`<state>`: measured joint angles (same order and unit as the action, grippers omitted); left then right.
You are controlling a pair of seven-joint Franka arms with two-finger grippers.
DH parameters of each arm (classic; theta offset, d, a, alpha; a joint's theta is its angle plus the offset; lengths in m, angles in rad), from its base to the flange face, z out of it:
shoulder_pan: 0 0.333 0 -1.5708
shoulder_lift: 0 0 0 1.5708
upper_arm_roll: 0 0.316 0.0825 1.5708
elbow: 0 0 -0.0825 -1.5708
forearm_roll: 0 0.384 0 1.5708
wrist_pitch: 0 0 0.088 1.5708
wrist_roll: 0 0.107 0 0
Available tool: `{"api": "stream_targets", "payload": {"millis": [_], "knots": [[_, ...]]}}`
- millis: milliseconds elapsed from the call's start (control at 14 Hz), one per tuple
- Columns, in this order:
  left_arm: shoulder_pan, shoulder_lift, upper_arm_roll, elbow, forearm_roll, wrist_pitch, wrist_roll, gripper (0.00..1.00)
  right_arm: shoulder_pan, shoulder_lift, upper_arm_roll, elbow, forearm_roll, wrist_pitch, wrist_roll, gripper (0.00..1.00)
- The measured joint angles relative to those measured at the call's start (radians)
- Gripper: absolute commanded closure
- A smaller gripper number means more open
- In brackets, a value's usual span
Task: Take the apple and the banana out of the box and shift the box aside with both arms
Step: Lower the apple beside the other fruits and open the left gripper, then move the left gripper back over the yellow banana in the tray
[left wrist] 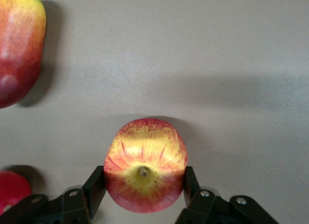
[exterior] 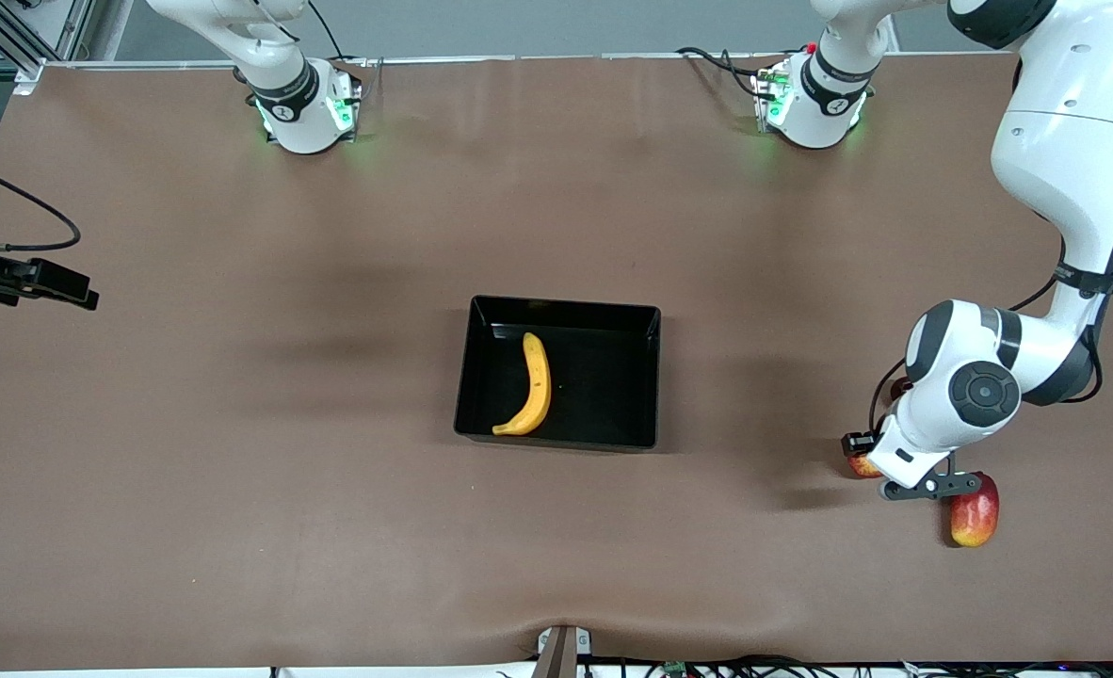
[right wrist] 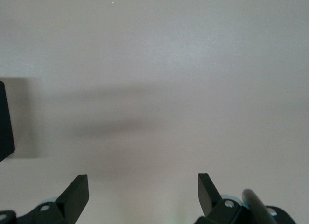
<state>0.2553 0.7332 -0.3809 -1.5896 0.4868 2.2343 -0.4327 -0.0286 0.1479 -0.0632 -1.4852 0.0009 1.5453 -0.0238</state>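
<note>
The black box [exterior: 651, 320] sits mid-table with the yellow banana [exterior: 533, 386] lying in it. My left gripper [left wrist: 145, 185] is low at the left arm's end of the table. Its fingers [left wrist: 95, 190] press both sides of the red apple with yellow streaks [left wrist: 145, 166]. In the front view the wrist hides this gripper [exterior: 865, 454], and only a bit of the apple [exterior: 862, 465] shows. My right gripper [right wrist: 143, 185] is open and empty over bare table at the right arm's end, and it also shows in the front view [exterior: 78, 294].
An oblong red-yellow mango [exterior: 975, 513] lies beside the left gripper, nearer the front camera, and also shows in the left wrist view [left wrist: 19, 45]. A plain red round fruit [left wrist: 12, 192] sits close by the left fingers. A black corner [right wrist: 5, 122] shows in the right wrist view.
</note>
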Motion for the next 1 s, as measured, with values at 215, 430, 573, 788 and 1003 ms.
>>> {"api": "stream_targets", "payload": {"millis": [215, 430, 573, 788, 1003], "knots": [[0.013, 0.004, 0.000, 0.001, 0.000, 0.000, 0.000, 0.00, 0.000, 0.000, 0.000, -0.001, 0.000, -0.006, 0.000, 0.00], [0.019, -0.014, -0.009, 0.019, 0.000, -0.006, 0.000, 0.00, 0.000, 0.000, 0.000, -0.001, 0.000, -0.007, 0.000, 0.00], [0.021, -0.051, -0.042, 0.025, 0.000, -0.021, -0.002, 0.00, 0.000, 0.000, 0.000, -0.001, 0.000, -0.008, 0.000, 0.00], [0.019, -0.100, -0.147, 0.025, -0.029, -0.073, -0.037, 0.00, 0.000, 0.000, 0.000, -0.001, 0.000, -0.008, 0.000, 0.00], [0.003, -0.109, -0.290, 0.018, -0.047, -0.099, -0.208, 0.00, 0.000, 0.000, 0.000, -0.002, 0.000, -0.008, 0.001, 0.00]]}}
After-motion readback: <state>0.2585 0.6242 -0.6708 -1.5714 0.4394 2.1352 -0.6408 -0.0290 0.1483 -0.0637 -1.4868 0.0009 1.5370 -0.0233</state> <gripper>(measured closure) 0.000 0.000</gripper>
